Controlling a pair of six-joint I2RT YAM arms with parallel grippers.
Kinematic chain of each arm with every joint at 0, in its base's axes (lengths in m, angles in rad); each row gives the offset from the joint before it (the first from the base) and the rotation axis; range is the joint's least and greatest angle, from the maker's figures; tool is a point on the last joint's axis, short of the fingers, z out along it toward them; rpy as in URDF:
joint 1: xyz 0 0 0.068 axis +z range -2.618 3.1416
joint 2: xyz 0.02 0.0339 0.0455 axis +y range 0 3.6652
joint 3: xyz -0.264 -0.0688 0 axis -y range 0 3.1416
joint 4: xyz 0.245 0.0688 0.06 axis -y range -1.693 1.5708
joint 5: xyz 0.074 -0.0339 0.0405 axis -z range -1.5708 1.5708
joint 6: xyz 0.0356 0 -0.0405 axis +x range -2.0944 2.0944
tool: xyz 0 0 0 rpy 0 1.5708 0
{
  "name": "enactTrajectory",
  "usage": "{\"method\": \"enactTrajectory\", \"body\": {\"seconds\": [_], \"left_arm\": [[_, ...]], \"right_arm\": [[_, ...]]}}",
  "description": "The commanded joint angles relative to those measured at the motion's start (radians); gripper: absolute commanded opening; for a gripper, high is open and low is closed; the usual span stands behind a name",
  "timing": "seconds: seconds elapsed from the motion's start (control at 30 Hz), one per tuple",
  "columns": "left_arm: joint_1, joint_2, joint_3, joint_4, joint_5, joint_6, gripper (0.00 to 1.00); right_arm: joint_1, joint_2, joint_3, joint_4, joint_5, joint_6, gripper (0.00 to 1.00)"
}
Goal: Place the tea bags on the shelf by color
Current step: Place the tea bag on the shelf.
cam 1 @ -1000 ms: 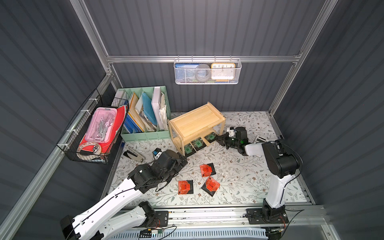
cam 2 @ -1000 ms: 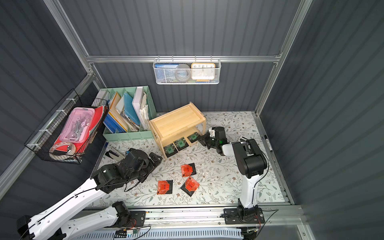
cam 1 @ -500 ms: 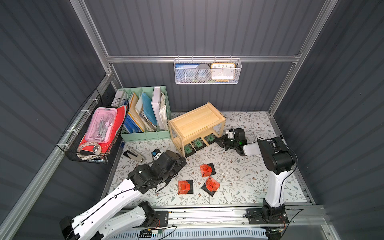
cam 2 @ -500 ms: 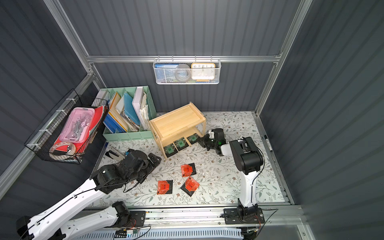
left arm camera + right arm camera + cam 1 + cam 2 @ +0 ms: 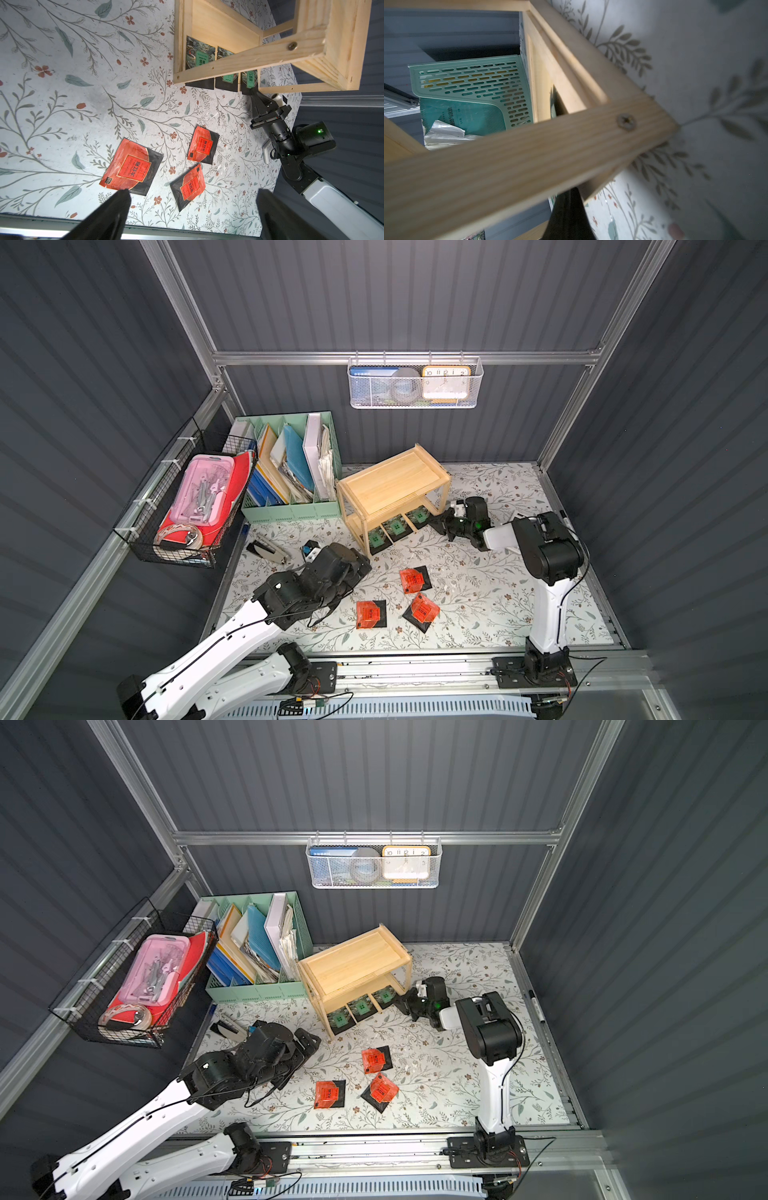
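Right pincer (image 5: 438, 521) together, left pincer (image 5: 193, 194) apart. Green bags (image 5: 394, 526) shelved on shelf (image 5: 390, 477) lower board; orange bags (image 5: 415, 578) left mid-tabletop (image 5: 498, 593).

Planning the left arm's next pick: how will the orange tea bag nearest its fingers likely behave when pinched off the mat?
The orange tea bag lies flat on the mat, so it probably offers little edge and may slide before lifting. Its glossy, wrinkled wrap suggests a thin, light packet, likely to droop if held by one corner.
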Motion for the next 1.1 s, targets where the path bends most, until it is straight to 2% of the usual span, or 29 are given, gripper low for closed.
{"method": "enactTrajectory", "body": {"seconds": [0.0, 0.57, 1.07], "left_arm": [[0.001, -0.012, -0.014, -0.033, -0.019, -0.007, 1.0], [0.001, -0.02, -0.016, -0.04, -0.023, -0.013, 1.0], [0.002, -0.018, -0.017, -0.039, -0.02, -0.013, 1.0]], "right_arm": [[0.005, 0.014, 0.024, 0.006, 0.01, 0.014, 0.0], [0.007, 0.04, 0.053, 0.017, 0.011, 0.05, 0.0], [0.007, 0.028, 0.046, 0.005, 0.019, 0.072, 0.2]]}}
